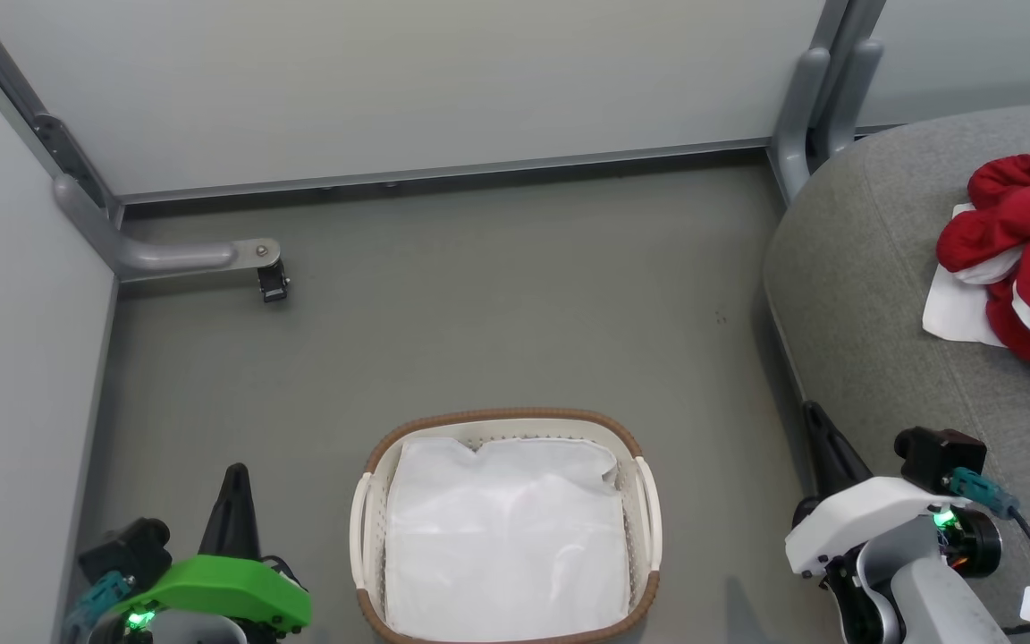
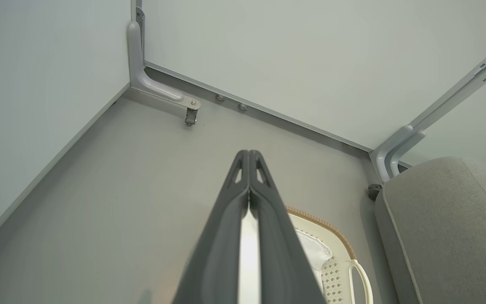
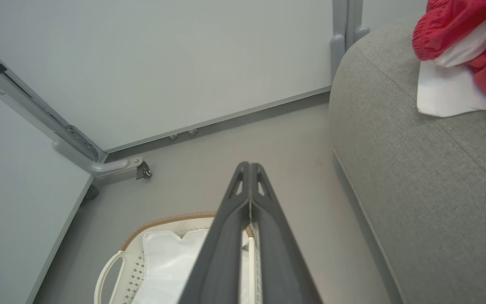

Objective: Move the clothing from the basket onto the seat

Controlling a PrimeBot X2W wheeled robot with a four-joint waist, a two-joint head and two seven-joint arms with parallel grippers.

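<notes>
The red clothing (image 1: 1029, 255) with white stripes lies bunched on the grey seat (image 1: 873, 304) at the right, a small white cloth piece (image 1: 958, 309) under its near side; both also show in the right wrist view as clothing (image 3: 458, 29) on the seat (image 3: 428, 169). The cream basket (image 1: 372, 528) with a brown rim stands on the floor at bottom centre, holding only a white sheet (image 1: 506, 537). My left gripper (image 1: 236, 472) is shut and empty left of the basket. My right gripper (image 1: 814, 413) is shut and empty beside the seat's edge. Fingertips meet in the wrist views of the left gripper (image 2: 249, 153) and right gripper (image 3: 249, 164).
Pale partition walls enclose the grey floor (image 1: 497, 304) at the back and left. A metal foot with a caster (image 1: 272, 279) juts out at the back left, and a second metal post (image 1: 801, 116) stands by the seat's far corner.
</notes>
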